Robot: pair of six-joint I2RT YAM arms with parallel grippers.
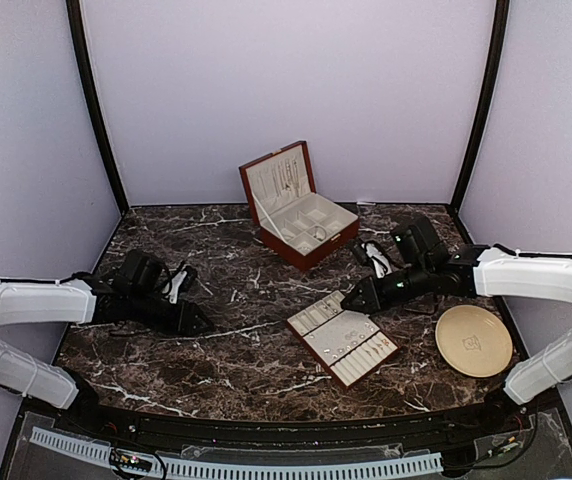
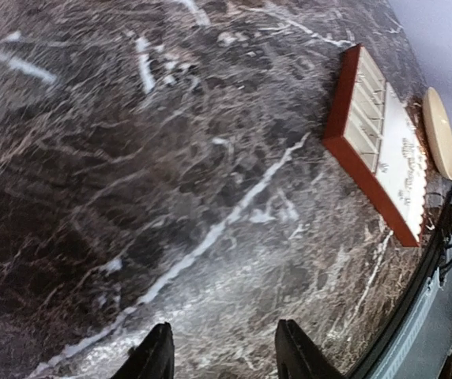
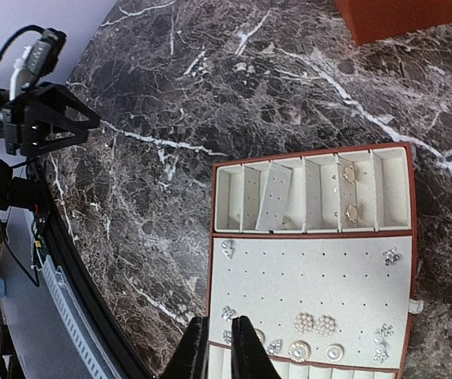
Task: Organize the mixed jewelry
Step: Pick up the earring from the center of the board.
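The mixed jewelry shows as small pearl and crystal earrings (image 3: 314, 323) pinned on the cream pad of a flat red-brown tray (image 3: 313, 276). Two gold pieces (image 3: 348, 175) lie in one of its slots. My right gripper (image 3: 220, 347) hovers over the tray's left edge near a crystal stud, its fingers a thin gap apart with nothing between them. In the top view it (image 1: 351, 298) is at the tray's (image 1: 342, 340) far corner. My left gripper (image 2: 222, 347) is open and empty above bare marble, left of the tray (image 2: 384, 150). Fine chains (image 1: 288, 180) hang in the open box's lid.
The open red-brown jewelry box (image 1: 296, 205) stands at the back centre with a small ring (image 1: 318, 233) in a compartment. A round beige plate (image 1: 473, 340) lies right of the tray, with nothing on it. The table's curved front edge (image 2: 416, 276) runs close by.
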